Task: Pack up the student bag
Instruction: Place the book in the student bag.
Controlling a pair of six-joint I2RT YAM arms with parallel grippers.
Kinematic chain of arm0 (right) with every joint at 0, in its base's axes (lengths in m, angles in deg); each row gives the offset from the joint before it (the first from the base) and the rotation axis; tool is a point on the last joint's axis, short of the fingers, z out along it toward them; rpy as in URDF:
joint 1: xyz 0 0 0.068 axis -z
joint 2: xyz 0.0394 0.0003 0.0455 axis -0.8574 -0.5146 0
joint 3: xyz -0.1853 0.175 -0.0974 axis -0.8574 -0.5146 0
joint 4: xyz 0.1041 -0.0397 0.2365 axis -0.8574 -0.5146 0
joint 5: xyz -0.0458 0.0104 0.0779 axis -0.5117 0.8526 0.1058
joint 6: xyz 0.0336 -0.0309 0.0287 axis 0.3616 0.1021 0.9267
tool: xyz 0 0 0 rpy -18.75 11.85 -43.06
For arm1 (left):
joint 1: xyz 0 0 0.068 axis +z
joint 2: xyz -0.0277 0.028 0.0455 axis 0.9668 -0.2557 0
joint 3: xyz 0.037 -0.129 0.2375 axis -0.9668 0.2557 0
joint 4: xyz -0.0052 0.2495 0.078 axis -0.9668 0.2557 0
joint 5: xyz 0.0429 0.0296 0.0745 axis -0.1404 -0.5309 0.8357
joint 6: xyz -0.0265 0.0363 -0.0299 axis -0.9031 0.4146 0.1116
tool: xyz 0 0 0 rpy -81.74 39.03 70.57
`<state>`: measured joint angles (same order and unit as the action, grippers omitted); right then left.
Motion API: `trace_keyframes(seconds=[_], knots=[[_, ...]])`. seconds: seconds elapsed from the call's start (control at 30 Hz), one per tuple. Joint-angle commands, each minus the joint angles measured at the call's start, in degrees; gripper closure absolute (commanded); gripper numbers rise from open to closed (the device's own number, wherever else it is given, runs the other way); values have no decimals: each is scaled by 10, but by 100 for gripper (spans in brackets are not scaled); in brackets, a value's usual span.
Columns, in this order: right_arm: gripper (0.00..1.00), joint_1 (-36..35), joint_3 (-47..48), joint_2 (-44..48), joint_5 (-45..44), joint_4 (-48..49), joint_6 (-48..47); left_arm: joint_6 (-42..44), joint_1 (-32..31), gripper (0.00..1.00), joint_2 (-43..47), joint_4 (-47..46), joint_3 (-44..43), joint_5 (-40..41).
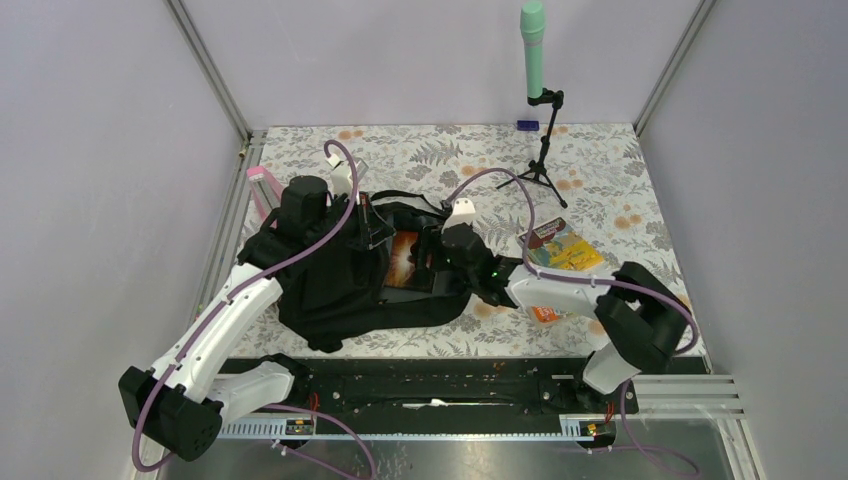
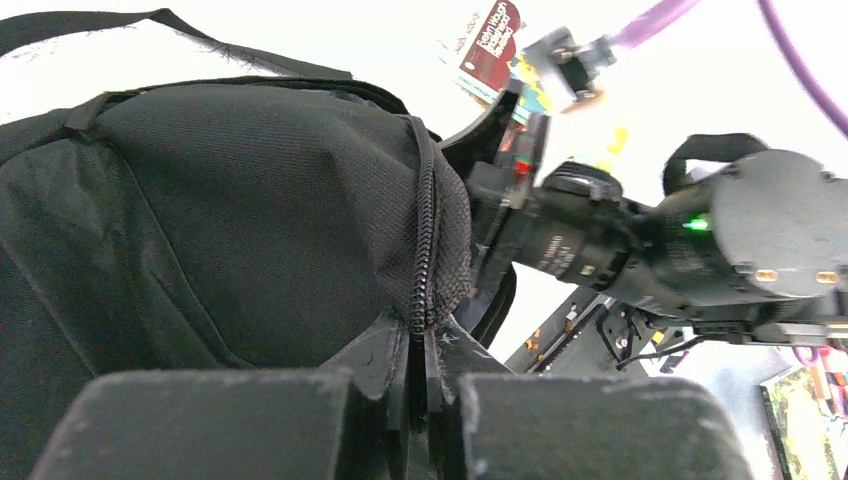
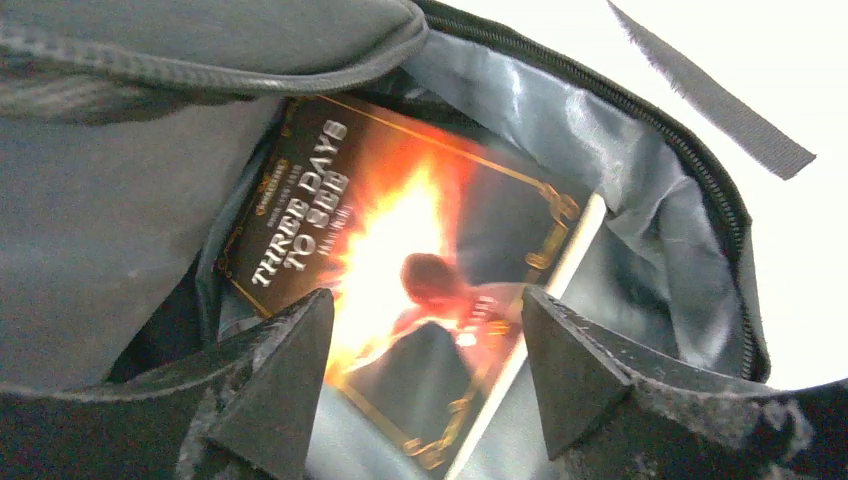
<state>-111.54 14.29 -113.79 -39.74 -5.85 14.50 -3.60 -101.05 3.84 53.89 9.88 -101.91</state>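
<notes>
Between the two dark fingers of the right gripper [image 3: 425,335] a wide gap shows: they stand apart and grip nothing, hanging just over the mouth of the student bag [image 3: 650,240]. Beyond them, inside the bag on its grey lining, lies a book [image 3: 400,270] with a gold-framed cover, an orange blaze and the title "Three Days to See", face up and askew. A fold of the bag's upper flap overhangs the book's top left corner, and the zip-edged rim curves round its far side. The left gripper [image 2: 425,400] is clamped tight on the bag's zip edge, with fabric and zip teeth pinched between its pads. In its wrist view the right arm's black wrist crowds in close at the opening. Seen from above, the bag lies a little left of the middle of the flower-patterned table [image 1: 620,170], its straps trailing toward the far side, with an arm reaching to it from each side. Right of the bag, beside the right arm, lies a colourful booklet [image 1: 555,245], and a small orange item [image 1: 545,313] peeks out under that arm. A pink object [image 1: 262,188] stands at the bag's left edge. Well apart, at the far side, stand a black tripod [image 1: 543,165] carrying a green cylinder [image 1: 533,45] and a small blue thing [image 1: 527,125].
</notes>
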Motion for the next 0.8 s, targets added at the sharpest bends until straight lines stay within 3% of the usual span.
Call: trace_keyframes(seconds=[0.0, 0.2, 0.37, 0.6, 0.77], knots=[[21, -7, -6, 75, -32, -35, -68, 15, -1, 100, 12, -47, -18, 17], [11, -2, -20, 194, -95, -150, -123, 32, -1, 100, 27, -24, -25, 81], [7, 42, -31, 304, -98, -280, -127, 46, -1, 100, 19, 12, -56, 105], [0, 192, -76, 440, -19, -410, -84, 59, -1, 100, 32, 2, -39, 100], [0, 298, -100, 463, 39, -466, -54, 52, -1, 100, 45, -7, -24, 113]])
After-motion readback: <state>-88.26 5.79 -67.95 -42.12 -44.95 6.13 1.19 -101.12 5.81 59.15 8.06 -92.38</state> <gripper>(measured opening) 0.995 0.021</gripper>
